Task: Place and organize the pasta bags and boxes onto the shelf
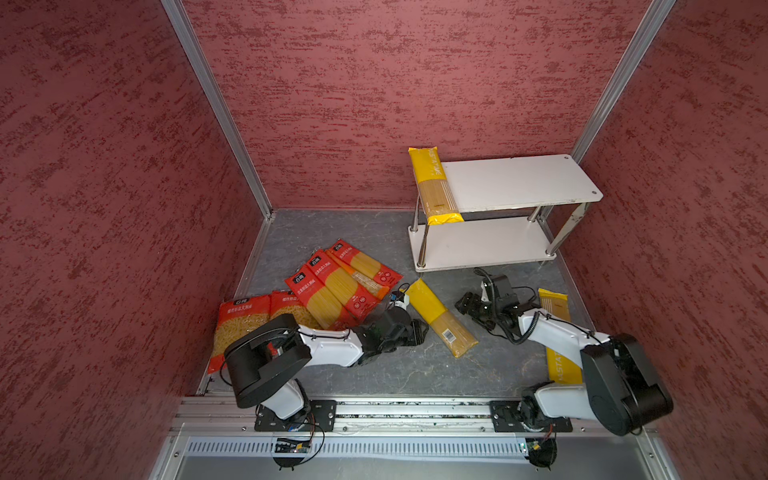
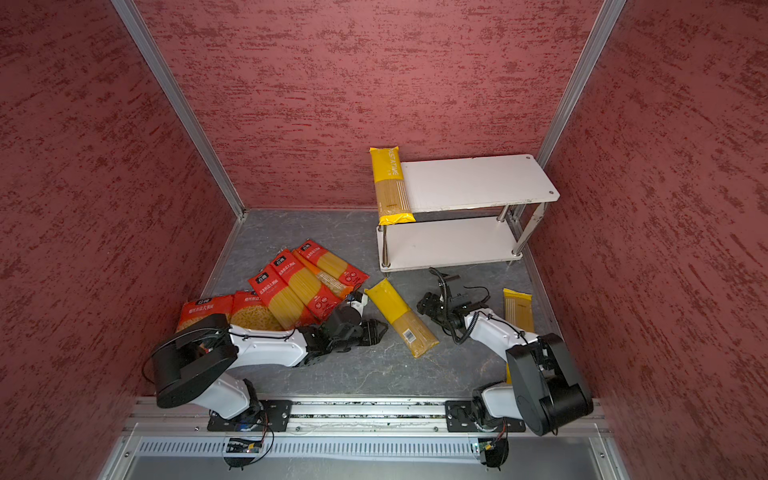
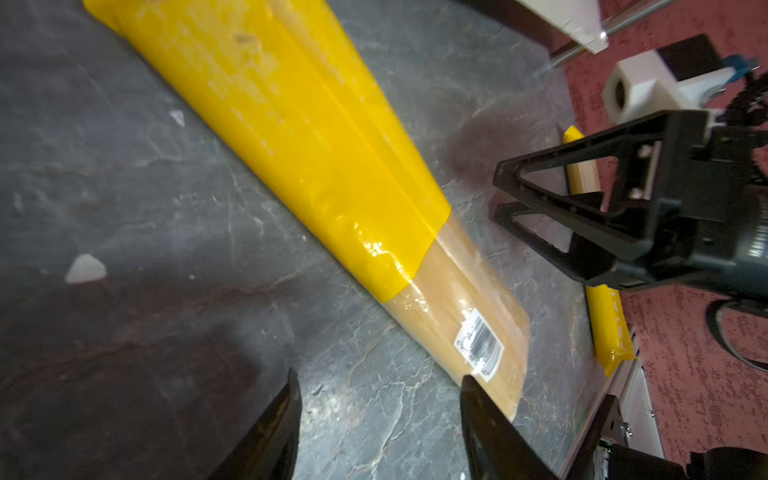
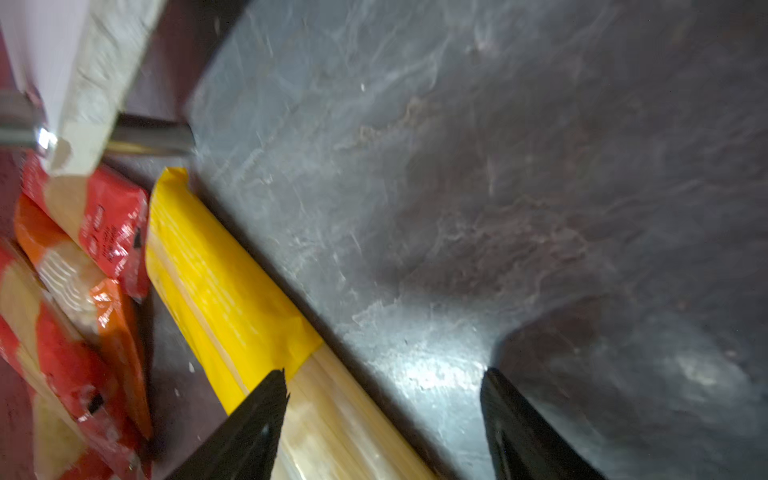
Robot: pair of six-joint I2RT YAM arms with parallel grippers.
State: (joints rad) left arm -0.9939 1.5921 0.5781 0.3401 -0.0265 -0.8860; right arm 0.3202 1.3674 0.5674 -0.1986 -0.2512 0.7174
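Here, spread left fingers (image 3: 270, 436) and right fingers (image 4: 249, 428) flank a yellow pack (image 1: 440, 318).

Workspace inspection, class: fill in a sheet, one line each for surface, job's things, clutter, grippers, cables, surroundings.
Surface: grey marbled tabletop, scuffed.
Job's things: shelf with one yellow spaghetti pack across its top board's end; second yellow pack lying between the grippers; third yellow pack partly hidden by the right arm; three red spaghetti packs fanned, an orange pack among them; two wide red packs partly hidden by the left arm.
Clutter: small white scraps on the surface.
Grippers: left gripper open, empty, near the second pack's barcode end; right gripper open, empty.
Cables: black coiled cable at the right wrist.
Surroundings: red textured walls, aluminium frame posts.
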